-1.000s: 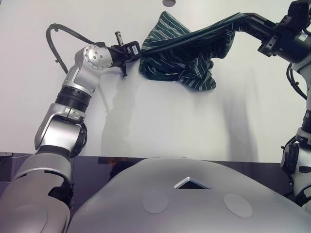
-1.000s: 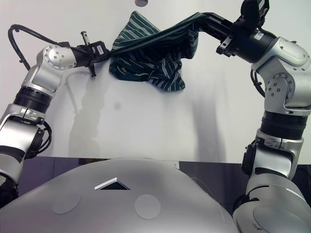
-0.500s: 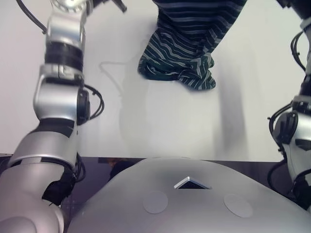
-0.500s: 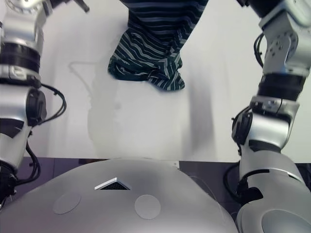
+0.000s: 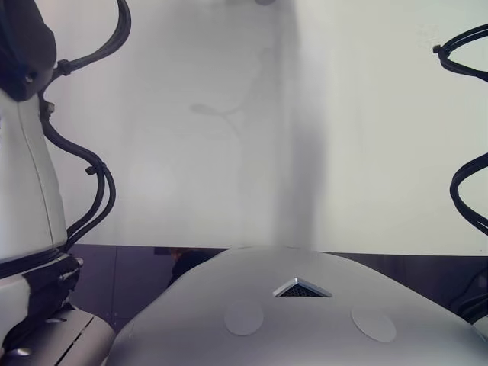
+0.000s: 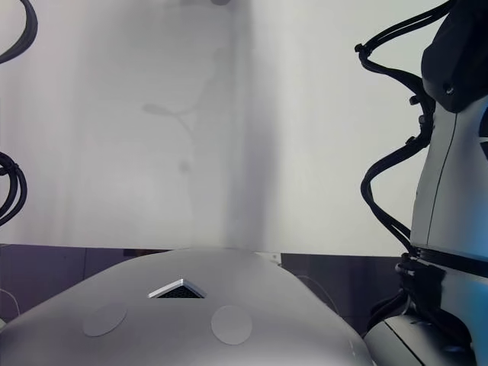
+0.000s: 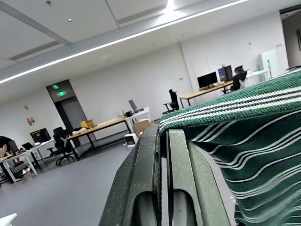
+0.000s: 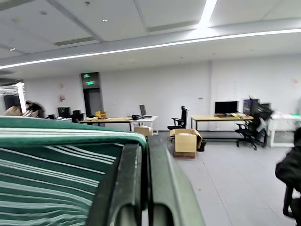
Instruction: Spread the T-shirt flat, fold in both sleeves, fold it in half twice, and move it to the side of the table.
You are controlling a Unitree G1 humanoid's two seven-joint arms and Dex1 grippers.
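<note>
- White table (image 5: 366, 152) is seen below; a big office (image 8: 155, 89) w/ desks (image 7: 106, 124) is seen behind the claws.
- T-shirt (image 7: 254, 141), green w/ white stripes, is pinched by both claws and is judged to hang high, off the table.
- L gripper (image 7: 163, 141): fingers (image 7: 141, 169) are pressed tight on the cloth. R gripper (image 8: 142, 150): same, squeezed tight on it.
- Step is judged to be spreading: cloth should be pulled wide btw the claws, then laid down slow and flat.
- L arm (image 5: 27, 175) and R arm (image 6: 450, 191) are held up tall at each side, wrists aimed level across the room.
</note>
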